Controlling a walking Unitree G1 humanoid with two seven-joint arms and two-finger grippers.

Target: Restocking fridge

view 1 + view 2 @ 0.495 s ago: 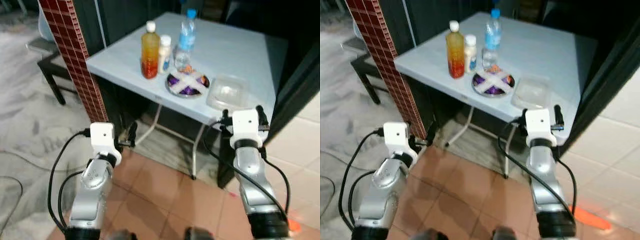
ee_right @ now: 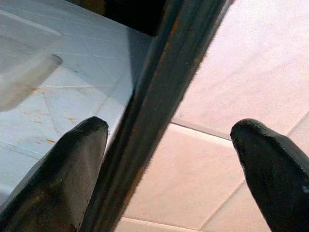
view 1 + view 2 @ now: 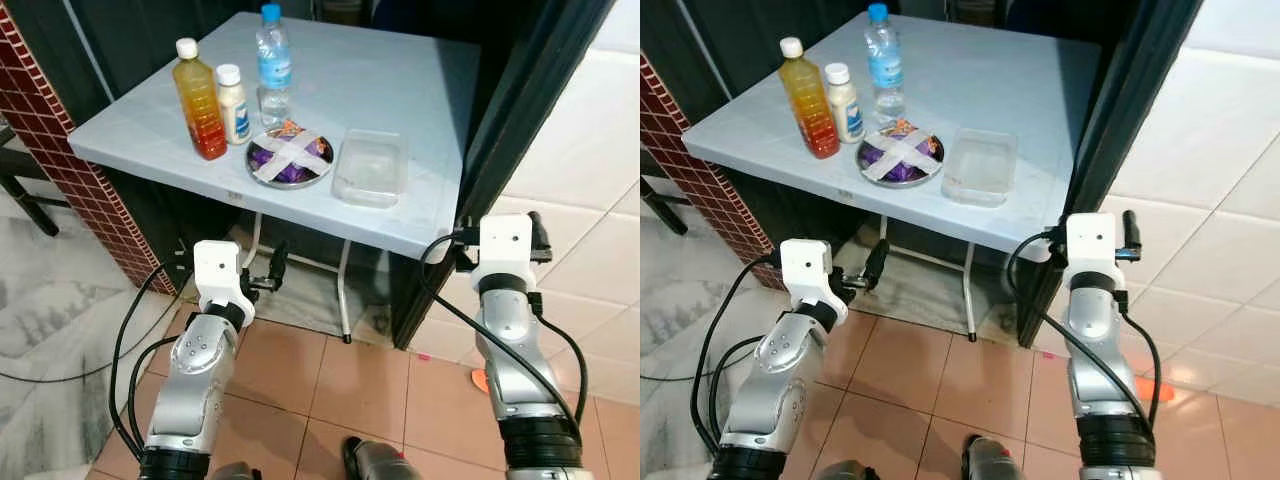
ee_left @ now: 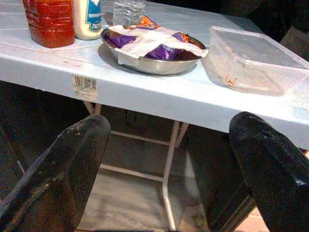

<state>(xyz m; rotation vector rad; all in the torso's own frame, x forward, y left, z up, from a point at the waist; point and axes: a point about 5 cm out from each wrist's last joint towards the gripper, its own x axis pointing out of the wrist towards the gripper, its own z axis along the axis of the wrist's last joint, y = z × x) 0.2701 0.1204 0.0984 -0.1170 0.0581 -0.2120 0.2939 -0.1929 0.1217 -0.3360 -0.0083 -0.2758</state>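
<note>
On the pale blue table (image 3: pixel 400 70) stand an orange juice bottle (image 3: pixel 199 98), a small white bottle (image 3: pixel 233 103) and a water bottle (image 3: pixel 273 66). In front of them sit a metal bowl (image 3: pixel 290 158) of purple packets and an empty clear plastic container (image 3: pixel 371 166). My left gripper (image 3: pixel 232 262) is open and empty in front of the table's front edge, at about table-top height. My right gripper (image 3: pixel 498 228) is open and empty at the table's front right corner, with a dark post (image 2: pixel 159 111) between its fingers.
A red brick pillar (image 3: pixel 40 130) rises left of the table. The dark post (image 3: pixel 500 130) stands against the table's right side, with a white tiled wall (image 3: pixel 600 130) beyond it. Thin white table legs (image 3: pixel 343 300) stand on the terracotta floor (image 3: pixel 370 390).
The whole view has shifted: the table now sits nearer and further left, and the dark post and tiled wall have come in on the right. Both grippers stay open and empty.
</note>
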